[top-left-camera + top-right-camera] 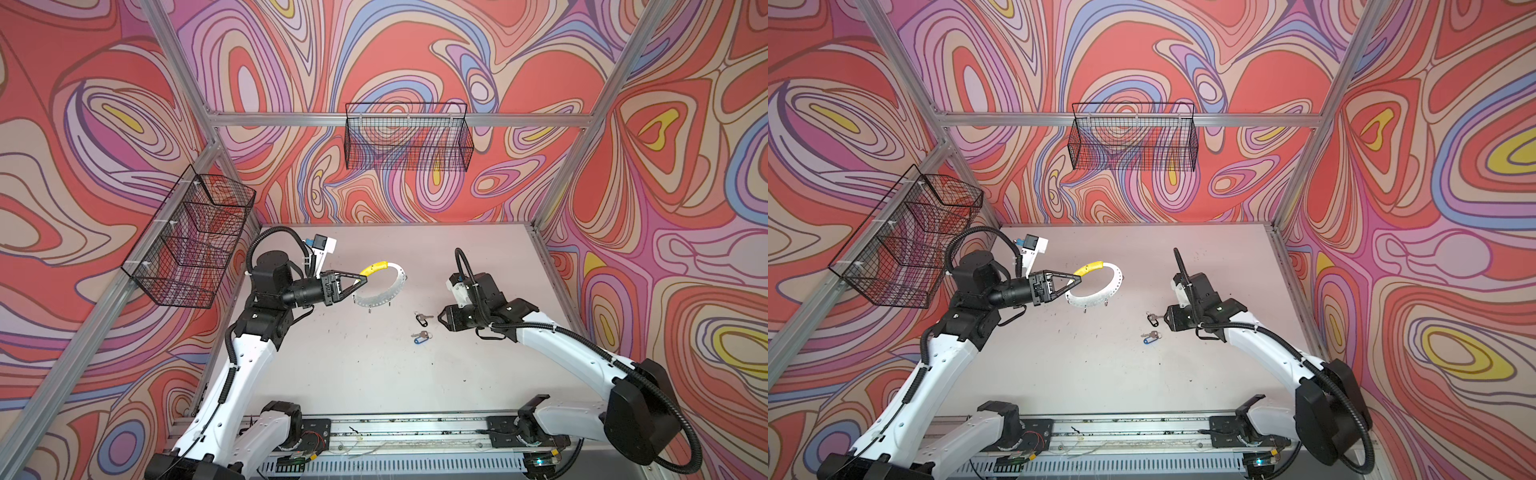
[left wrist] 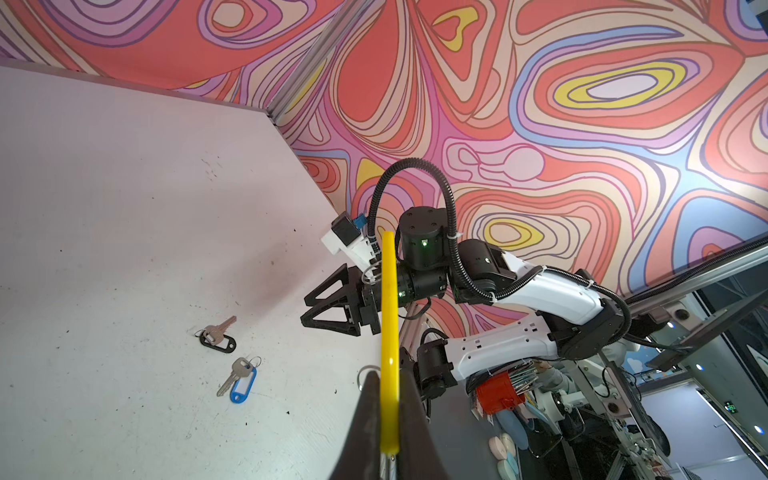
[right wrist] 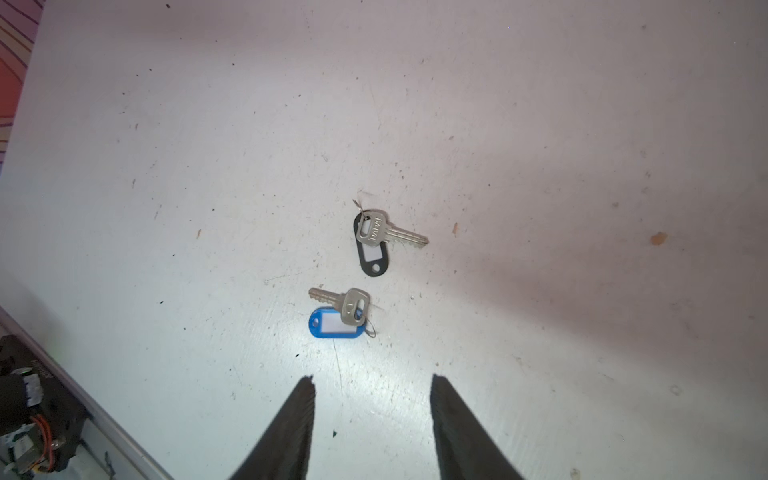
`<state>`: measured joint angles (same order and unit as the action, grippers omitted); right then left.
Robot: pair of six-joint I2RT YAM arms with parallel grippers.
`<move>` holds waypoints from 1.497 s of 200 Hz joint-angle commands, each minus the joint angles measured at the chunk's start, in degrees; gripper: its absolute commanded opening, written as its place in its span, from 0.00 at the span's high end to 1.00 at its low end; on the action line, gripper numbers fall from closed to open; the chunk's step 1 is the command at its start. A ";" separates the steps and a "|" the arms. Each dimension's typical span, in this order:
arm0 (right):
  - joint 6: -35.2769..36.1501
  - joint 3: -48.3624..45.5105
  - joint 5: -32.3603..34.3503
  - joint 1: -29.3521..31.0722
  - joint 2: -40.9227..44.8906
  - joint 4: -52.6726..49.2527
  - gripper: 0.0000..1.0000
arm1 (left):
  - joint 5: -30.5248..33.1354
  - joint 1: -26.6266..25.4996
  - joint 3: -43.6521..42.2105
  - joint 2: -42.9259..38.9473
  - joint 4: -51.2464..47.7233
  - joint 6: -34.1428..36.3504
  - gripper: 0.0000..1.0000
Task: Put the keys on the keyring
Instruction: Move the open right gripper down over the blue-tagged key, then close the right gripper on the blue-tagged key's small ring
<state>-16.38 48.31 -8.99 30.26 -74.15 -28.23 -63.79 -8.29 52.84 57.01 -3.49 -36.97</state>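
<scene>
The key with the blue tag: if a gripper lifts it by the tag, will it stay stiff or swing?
It would probably swing: in the key with the blue tag, a thin wire ring alone joins key and tag. Flat and thin on the table, it may slide rather than lift. Small, so likely light.

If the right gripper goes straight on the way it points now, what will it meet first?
Probably the blue-tagged key, which lies nearest ahead of the open right gripper in the right wrist view, slightly off centre; the black-tagged key lies farther on. Height above the table is unclear.
</scene>
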 commanded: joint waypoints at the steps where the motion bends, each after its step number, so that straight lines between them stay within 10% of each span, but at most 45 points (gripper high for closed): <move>1: -0.84 0.64 9.02 5.69 -3.35 2.81 0.56 | 1.28 -0.14 -0.52 0.38 4.28 -1.84 1.00; 57: -0.45 -0.84 14.28 11.49 -10.86 6.40 0.63 | 1.04 -0.14 -0.72 0.20 4.10 -1.98 1.00; 299: -4.43 -9.29 0.93 5.07 -13.96 17.75 0.79 | 1.74 -0.14 -3.61 -1.29 5.46 -3.37 1.00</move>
<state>-20.67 39.99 -7.97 35.57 -87.18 -11.88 -61.87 -8.29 49.41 56.97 -0.19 -39.72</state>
